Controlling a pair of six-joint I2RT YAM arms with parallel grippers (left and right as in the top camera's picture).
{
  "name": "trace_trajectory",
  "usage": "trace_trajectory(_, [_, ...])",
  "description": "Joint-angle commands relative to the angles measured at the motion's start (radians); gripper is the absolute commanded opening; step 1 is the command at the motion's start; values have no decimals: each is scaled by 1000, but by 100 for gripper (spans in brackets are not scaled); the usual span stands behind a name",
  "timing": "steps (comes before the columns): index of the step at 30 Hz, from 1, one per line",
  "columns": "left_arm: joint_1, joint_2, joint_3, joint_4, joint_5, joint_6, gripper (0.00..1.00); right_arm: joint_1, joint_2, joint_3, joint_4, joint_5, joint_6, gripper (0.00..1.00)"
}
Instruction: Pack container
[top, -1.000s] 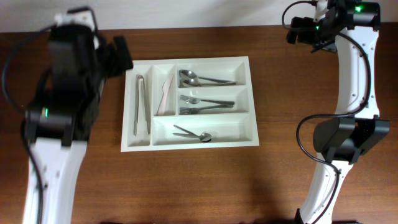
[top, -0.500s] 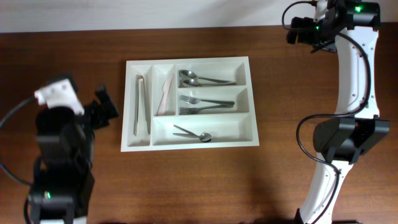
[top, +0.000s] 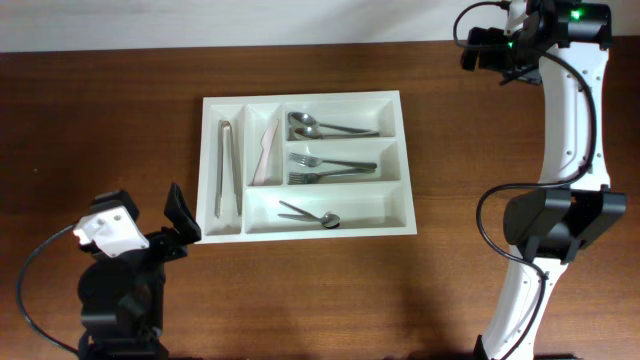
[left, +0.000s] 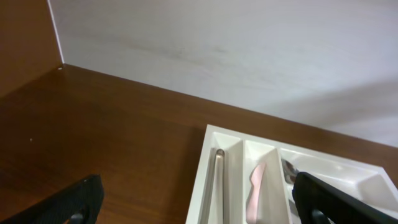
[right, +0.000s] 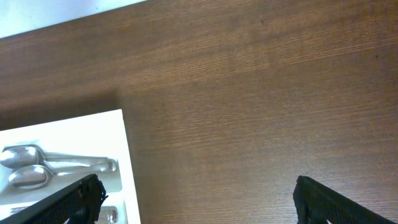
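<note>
The container (top: 206, 170), a white cutlery tray, lies flat at the table's middle. It holds metal tongs (top: 228, 168), a pink knife (top: 266, 155), spoons (top: 325, 127), forks (top: 330, 167) and more cutlery (top: 312, 215) in the front compartment. My left gripper (top: 178, 228) sits off the tray's front-left corner, open and empty. In the left wrist view its gripper (left: 202, 210) faces the container (left: 233, 130), with the tongs (left: 217, 186) and knife (left: 255, 186) ahead. My right gripper (top: 473, 50) hangs open at the far right, apart from the tray. Below the right gripper (right: 205, 205), that wrist view shows the container's corner (right: 121, 155) and spoons (right: 37, 168).
A pale wall (left: 249, 56) runs along the back edge of the brown table (top: 480, 150). The right arm's base (top: 555, 225) stands to the right of the tray. The left arm's body (top: 120, 290) fills the front-left corner.
My left arm has swung from beside the tray's far-left corner back toward the table's front-left, staying open. The right arm and the cutlery have not moved.
</note>
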Motion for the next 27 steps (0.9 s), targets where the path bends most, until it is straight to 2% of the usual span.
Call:
trace_trajectory(1, [24,-60,-58,6,76,60,99,-1,3,-5,0,5,5,99])
trace_trajectory(12, [34,-311,-322,100,95,60,99,-1,3,-5,0,5,5,99])
trace_trajectory(27, [35,-472,-491,85,117,85,99,-1,3,-5,0,5,5,99])
